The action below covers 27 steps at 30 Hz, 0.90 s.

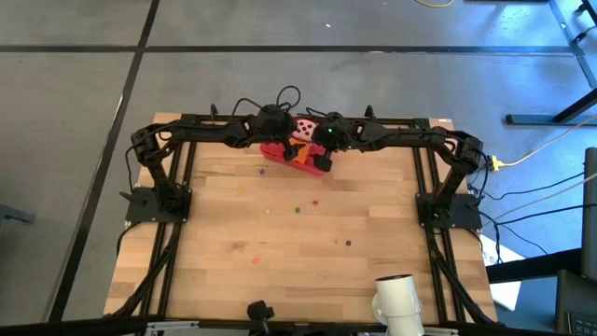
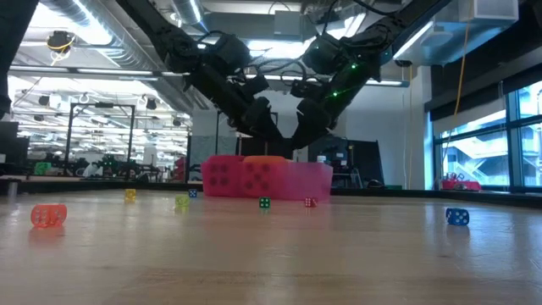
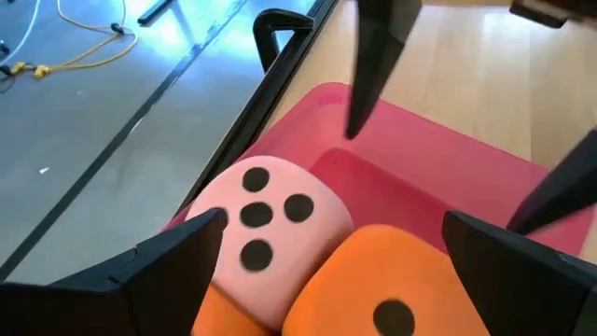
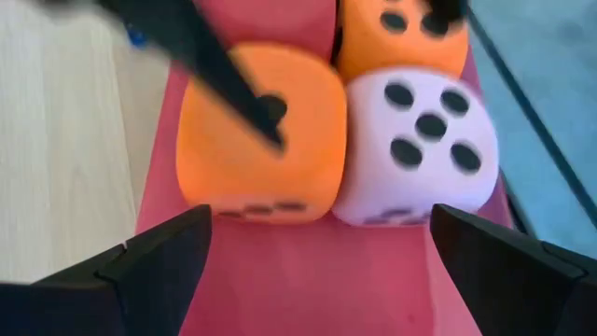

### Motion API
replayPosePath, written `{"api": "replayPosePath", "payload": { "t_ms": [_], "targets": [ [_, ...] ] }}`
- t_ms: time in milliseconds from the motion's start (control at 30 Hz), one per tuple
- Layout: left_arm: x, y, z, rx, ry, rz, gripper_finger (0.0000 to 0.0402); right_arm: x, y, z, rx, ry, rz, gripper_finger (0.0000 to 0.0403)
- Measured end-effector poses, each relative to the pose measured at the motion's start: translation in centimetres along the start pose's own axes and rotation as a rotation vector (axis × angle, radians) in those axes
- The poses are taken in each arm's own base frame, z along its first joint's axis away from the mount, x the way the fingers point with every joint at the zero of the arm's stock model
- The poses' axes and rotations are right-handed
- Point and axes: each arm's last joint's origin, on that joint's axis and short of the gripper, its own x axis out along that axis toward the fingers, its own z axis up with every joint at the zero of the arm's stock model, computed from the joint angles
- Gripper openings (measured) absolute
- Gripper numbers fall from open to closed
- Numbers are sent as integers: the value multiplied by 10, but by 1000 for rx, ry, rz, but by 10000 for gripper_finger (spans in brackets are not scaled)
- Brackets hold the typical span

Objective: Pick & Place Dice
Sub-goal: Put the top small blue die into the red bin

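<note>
While both grippers hung wide over the tray [image 4: 308, 280], upper centre, the dice [image 4: 256, 131] looked soft, light; flat opposite faces suited gripping.

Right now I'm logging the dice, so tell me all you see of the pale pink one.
The pink die is a soft-looking rounded cube with dark pips, five on its upper face. It sits in the red tray, pressed against two orange dice. Both open grippers hover over the tray; neither touches it.
</note>
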Motion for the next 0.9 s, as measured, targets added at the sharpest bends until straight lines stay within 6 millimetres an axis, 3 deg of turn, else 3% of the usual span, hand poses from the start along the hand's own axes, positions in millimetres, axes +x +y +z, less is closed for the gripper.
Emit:
{"api": "replayPosePath", "payload": {
  "t_ms": [133, 333, 467, 600, 900],
  "targets": [
    [-19, 1, 9, 0, 14, -5, 400, -20, 12, 0, -25, 53, 7, 400],
    [-67, 3, 25, -4, 24, -9, 400, -71, 28, 7, -28, 41, -8, 400],
    [-99, 2, 22, -31, -6, -4, 400, -101, 36, 5, -12, -5, 15, 400],
    [-122, -5, -1, -62, -17, -9, 400, -111, 46, -18, 44, -43, 37, 400],
    [-135, -38, -67, -211, -54, -87, 400, -101, 88, -83, 120, -204, 174, 400]
  ]
}}
